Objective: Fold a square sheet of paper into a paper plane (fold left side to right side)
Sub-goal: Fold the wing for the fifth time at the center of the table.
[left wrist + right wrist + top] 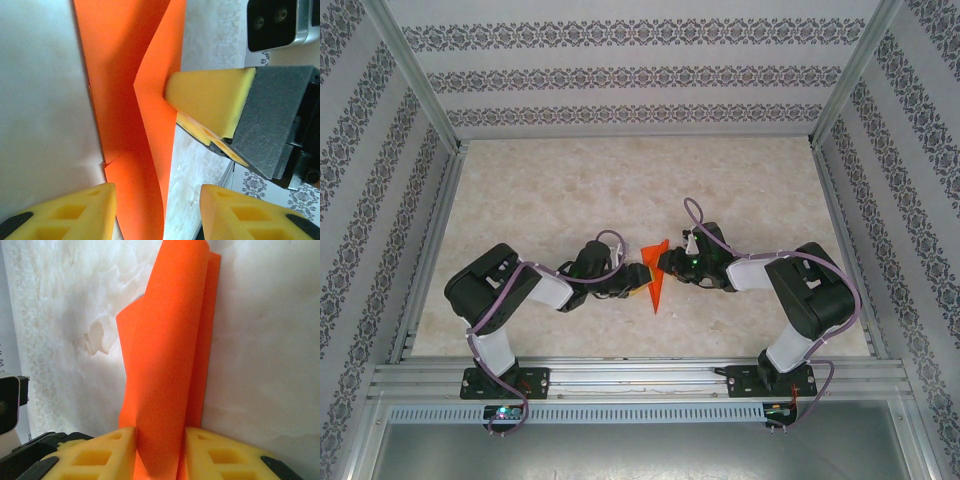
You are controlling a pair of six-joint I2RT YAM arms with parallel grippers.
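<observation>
The square sheet of paper (657,275) is orange-red and folded into a narrow paper plane shape, its sharp point toward the near edge. It stands up off the table between the two grippers. My right gripper (667,264) comes from the right and is shut on the paper. In the right wrist view the folded layers (170,340) are pinched between both yellow fingers of that gripper (160,432). My left gripper (632,281) is at the paper's left side. Seen from the left wrist, this gripper (159,192) is open, with the paper (125,100) in the gap near its left finger (95,205).
The pale marbled tabletop (550,200) is boxed in by patterned walls and an aluminium frame rail (640,375) at the near edge. The right gripper's yellow finger and grey pad (215,100) show close above the left gripper's jaws.
</observation>
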